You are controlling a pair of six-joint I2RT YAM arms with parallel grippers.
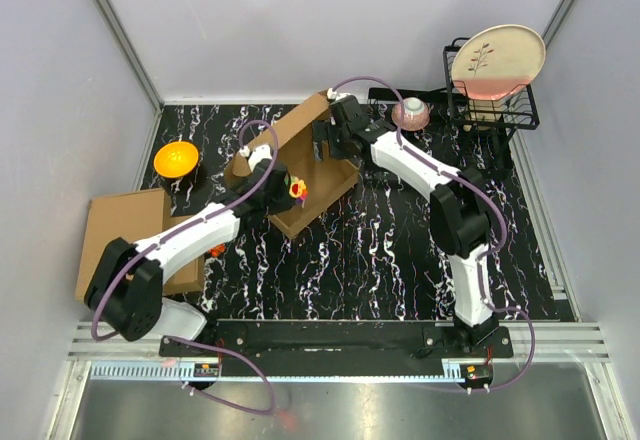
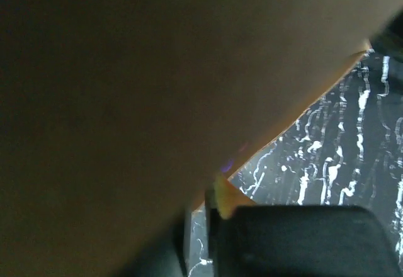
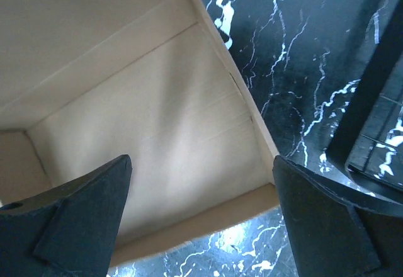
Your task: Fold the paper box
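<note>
The brown paper box (image 1: 318, 188) lies open in the middle of the black marbled table, its lid flap (image 1: 290, 128) raised at the far left. My left gripper (image 1: 280, 185) is at the box's left wall. In the left wrist view dark cardboard (image 2: 138, 101) fills most of the frame and one black finger (image 2: 296, 239) sits tight against its edge, so the gripper looks shut on it. My right gripper (image 1: 335, 138) hangs over the box's far side. Its fingers (image 3: 75, 220) are spread wide over the box's inner floor (image 3: 164, 138) and hold nothing.
An orange bowl (image 1: 176, 158) stands at the far left. A flat sheet of cardboard (image 1: 125, 232) lies at the left edge. A black wire rack (image 1: 492, 105) holding a plate (image 1: 497, 58) stands at the back right, with a small pink bowl (image 1: 412, 112) beside it.
</note>
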